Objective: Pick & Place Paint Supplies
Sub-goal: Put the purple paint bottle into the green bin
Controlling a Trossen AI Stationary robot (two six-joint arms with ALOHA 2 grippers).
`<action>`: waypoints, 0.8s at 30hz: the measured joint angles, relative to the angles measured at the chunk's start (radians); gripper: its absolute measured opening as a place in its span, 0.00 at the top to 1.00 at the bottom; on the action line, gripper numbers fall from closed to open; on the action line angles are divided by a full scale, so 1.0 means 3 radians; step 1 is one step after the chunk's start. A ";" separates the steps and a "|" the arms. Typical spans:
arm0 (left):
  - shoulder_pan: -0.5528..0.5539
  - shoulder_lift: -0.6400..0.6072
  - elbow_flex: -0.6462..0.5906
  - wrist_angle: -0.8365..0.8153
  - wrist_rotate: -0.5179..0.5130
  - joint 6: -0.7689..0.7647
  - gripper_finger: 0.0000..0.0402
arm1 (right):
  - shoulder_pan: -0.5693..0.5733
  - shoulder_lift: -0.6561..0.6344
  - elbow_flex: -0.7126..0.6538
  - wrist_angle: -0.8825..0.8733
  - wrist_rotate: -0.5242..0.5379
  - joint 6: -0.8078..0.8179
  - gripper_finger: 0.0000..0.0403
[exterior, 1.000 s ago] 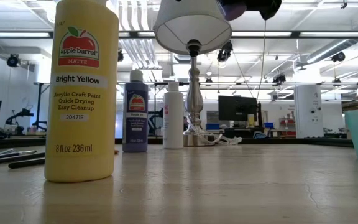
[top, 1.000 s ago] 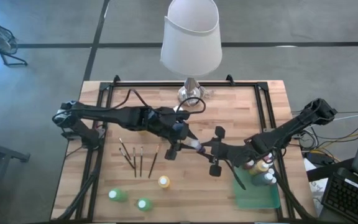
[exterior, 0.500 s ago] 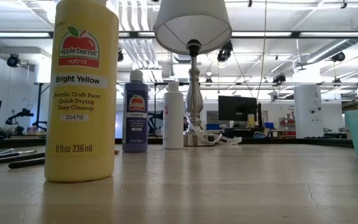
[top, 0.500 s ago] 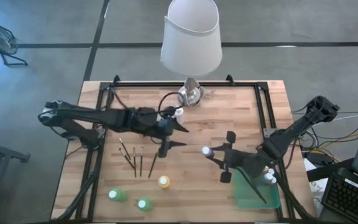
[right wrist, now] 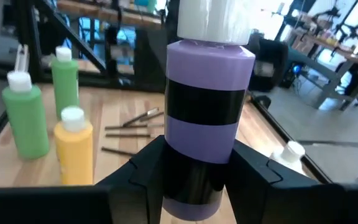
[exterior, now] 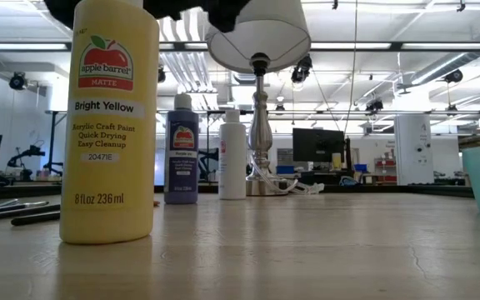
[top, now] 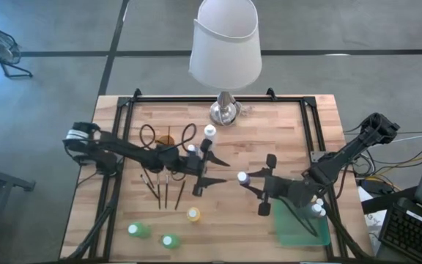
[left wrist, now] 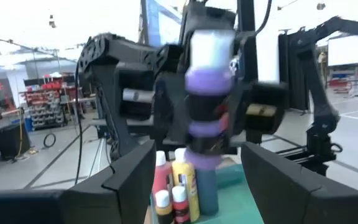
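The left tool (top: 205, 167) has let go of the purple bottle (top: 243, 178) and pulled back toward the brushes (top: 161, 188), its fingers now spread apart and empty. The right tool (top: 261, 187) has taken the bottle, is clamped around its body, and holds it above the desk (top: 269, 132), near the middle.

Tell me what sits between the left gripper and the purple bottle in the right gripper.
Only bare table in the high view, between left gripper and purple bottle in right gripper.
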 joint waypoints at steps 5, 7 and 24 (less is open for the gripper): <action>-0.0004 0.0304 0.0378 -0.0067 0.0175 0.0050 0.40 | 0.0002 0.0048 -0.0008 0.0030 -0.0014 -0.0040 0.70; -0.0006 0.0374 0.0511 -0.0133 0.0187 0.0087 0.40 | 0.0000 0.0065 -0.0010 0.0019 -0.0014 -0.0037 0.71; -0.0004 0.0766 0.0995 -0.0237 0.0448 0.0100 0.40 | 0.0001 0.0111 -0.0020 0.0032 -0.0019 -0.0031 0.70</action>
